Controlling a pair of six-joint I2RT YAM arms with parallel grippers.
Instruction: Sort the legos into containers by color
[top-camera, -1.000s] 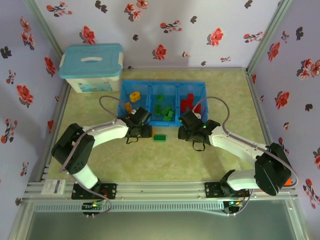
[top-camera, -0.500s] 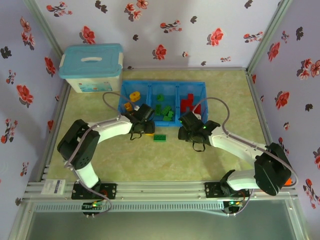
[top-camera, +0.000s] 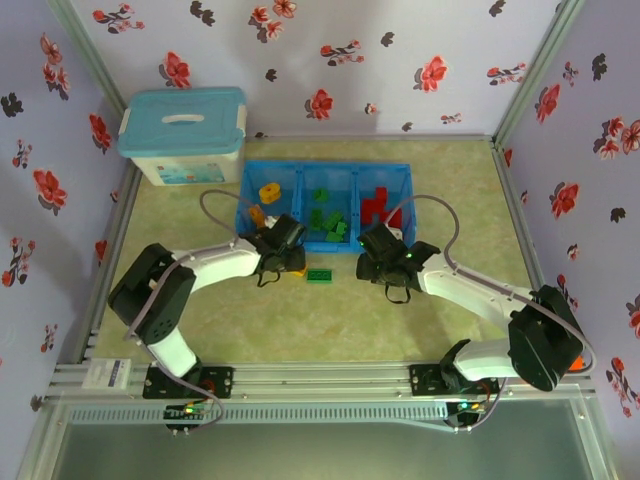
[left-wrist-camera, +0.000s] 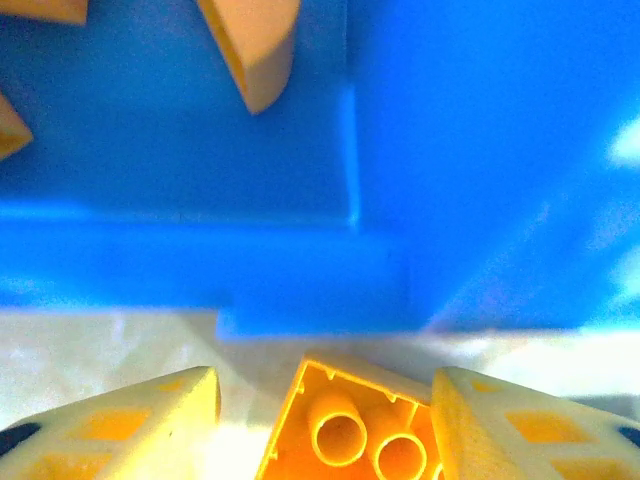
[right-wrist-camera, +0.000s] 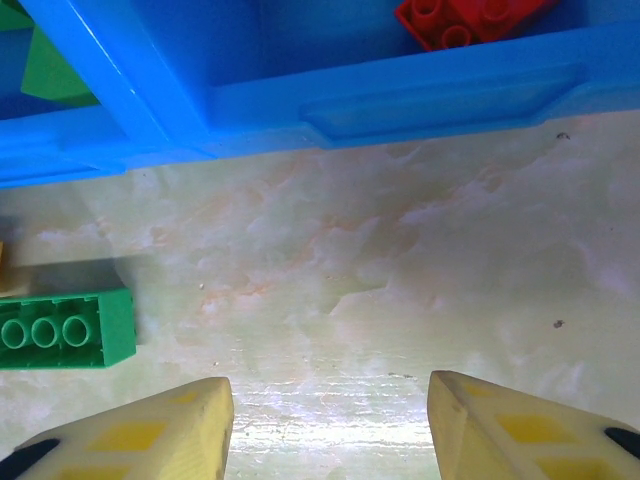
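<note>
Left end effector (left-wrist-camera: 325, 375) narrowed around yellow lego (left-wrist-camera: 345, 435), marbled tabletop (top-camera: 330, 320) — floral walls (top-camera: 350, 70).

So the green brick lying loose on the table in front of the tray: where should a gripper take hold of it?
Across its narrow width, on the two long side walls near mid-length, coming down from above. The green brick lies flat on the table, its long axis running along the front wall of the blue tray, and bare table shows on both long sides, probably enough for the fingers.

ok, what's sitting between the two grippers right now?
One green lego, lying on the table just in front of the blue tray, between the left gripper and the right gripper; the top view shows it.
</note>
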